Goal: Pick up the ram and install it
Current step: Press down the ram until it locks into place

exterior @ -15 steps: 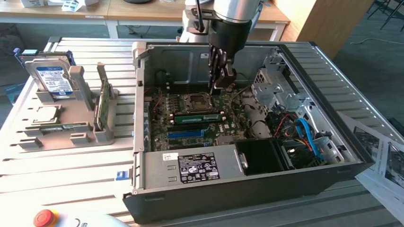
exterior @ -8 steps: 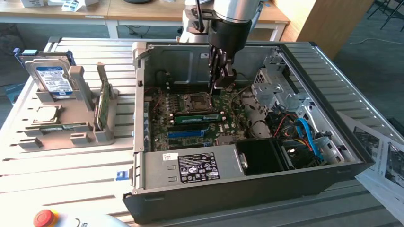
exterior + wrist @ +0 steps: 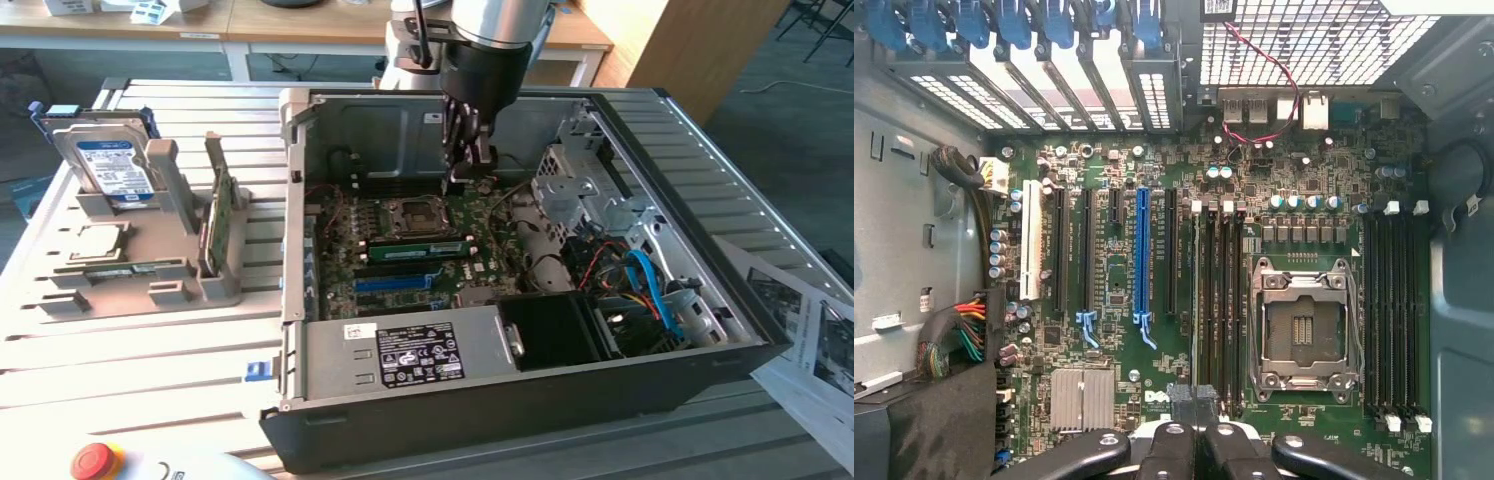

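- Jaws: I read the gripper [image 3: 470, 175] as closed, its two fingers pressed together with nothing between them, and it hangs inside the open computer case [image 3: 747, 330].
- Ram: I take the ram [image 3: 420, 247] to be the green stick lying along a slot on the motherboard [image 3: 400, 300], just beside the empty processor socket [image 3: 414, 212].
- The relation that matters: the stick's long axis runs across the exterior view, left to right. The closed fingers sit over the row of slots near its right-hand end, so the rest of the stick stretches away from them toward the back panel.
- Contact: the fingertips do not touch the stick's top edge but hover above it.
- Outside the case: a second green stick [image 3: 214, 215] stands on edge in the grey rack [image 3: 160, 290], well apart from the gripper.
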`<action>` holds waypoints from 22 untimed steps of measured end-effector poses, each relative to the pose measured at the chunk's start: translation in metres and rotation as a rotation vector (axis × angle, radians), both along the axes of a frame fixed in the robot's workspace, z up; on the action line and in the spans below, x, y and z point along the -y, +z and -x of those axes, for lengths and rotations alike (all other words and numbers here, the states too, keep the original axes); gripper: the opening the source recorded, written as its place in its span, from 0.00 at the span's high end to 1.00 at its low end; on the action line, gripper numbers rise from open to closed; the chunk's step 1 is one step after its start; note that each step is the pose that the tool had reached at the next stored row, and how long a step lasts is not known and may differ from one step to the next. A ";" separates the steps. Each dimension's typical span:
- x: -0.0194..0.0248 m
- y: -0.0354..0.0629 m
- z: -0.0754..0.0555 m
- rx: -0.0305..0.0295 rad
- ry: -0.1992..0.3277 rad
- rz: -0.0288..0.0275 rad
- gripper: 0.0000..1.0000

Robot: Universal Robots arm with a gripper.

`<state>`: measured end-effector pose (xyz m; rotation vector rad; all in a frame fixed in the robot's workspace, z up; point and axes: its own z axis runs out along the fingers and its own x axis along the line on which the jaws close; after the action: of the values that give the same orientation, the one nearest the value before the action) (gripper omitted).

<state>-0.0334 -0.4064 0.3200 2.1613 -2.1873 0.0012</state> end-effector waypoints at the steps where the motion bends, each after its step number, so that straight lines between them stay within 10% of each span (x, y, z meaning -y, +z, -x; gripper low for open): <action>1: 0.0000 0.0000 0.000 0.0000 0.000 0.0000 0.89; 22: 0.0000 0.0000 -0.011 0.0002 0.000 0.0000 0.89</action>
<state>-0.0221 -0.4065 0.3200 2.1613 -2.1874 0.0015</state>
